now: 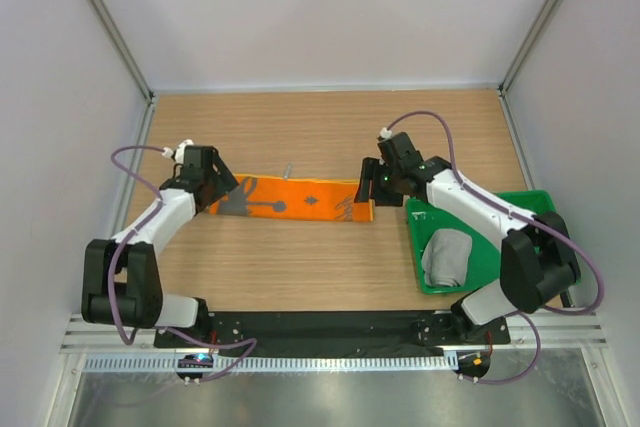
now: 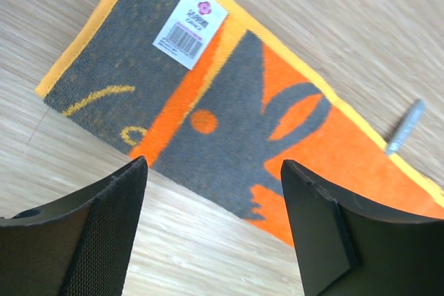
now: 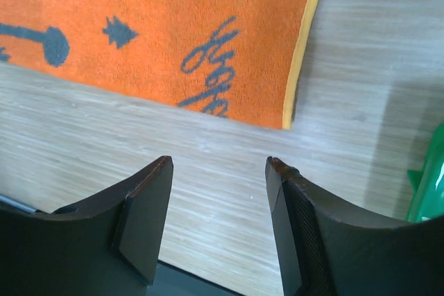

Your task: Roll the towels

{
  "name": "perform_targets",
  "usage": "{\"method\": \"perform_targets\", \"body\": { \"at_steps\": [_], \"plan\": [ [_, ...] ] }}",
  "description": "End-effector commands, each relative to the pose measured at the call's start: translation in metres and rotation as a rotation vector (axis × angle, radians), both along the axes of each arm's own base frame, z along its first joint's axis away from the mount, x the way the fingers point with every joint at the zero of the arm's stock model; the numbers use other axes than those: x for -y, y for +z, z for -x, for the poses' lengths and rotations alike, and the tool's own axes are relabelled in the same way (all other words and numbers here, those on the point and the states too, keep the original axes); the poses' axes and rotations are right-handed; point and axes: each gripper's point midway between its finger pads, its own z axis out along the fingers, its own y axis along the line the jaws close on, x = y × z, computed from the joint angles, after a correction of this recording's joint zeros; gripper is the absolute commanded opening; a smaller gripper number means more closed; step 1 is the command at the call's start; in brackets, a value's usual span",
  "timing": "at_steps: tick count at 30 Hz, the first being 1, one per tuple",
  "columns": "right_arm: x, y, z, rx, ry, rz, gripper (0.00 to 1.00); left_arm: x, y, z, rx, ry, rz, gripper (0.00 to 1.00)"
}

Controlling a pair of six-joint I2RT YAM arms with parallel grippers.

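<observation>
Counter: light wood-grain top, enclosed by white panels at the back and both sides.
Tray: green plastic, rectangular, on the counter's right near part.
Slim grey metallic piece: lying flat on the counter.

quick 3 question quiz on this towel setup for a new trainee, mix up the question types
1. True or false: the light grey towel lies in the green tray.
2. The orange-and-grey towel lies stretched out between the arms. The left gripper and right gripper are: A) both shut on it; B) both open, holding nothing; C) one shut on it, one open.
3. Fill in: the white barcode label sits at the end of that towel nearest the ____ gripper.

Key: 1 true; 2 B; 3 left.
</observation>
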Motion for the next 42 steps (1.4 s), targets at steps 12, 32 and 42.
{"method": "perform_targets", "body": {
  "at_steps": [12, 32, 42],
  "plan": [
    [0.005, -0.04, 0.014, -0.076, -0.164, -0.077, 0.58, 0.015, 0.13, 0.032, 0.081, -0.154, -0.021, 0.82],
    [0.01, -0.087, -0.002, -0.169, -0.21, -0.051, 0.3, -0.007, 0.135, 0.071, 0.13, -0.231, -0.179, 0.83],
    [0.042, -0.068, -0.015, -0.116, -0.23, 0.054, 0.01, -0.006, 0.132, 0.071, 0.122, -0.239, -0.175, 0.83]
  ]
}}
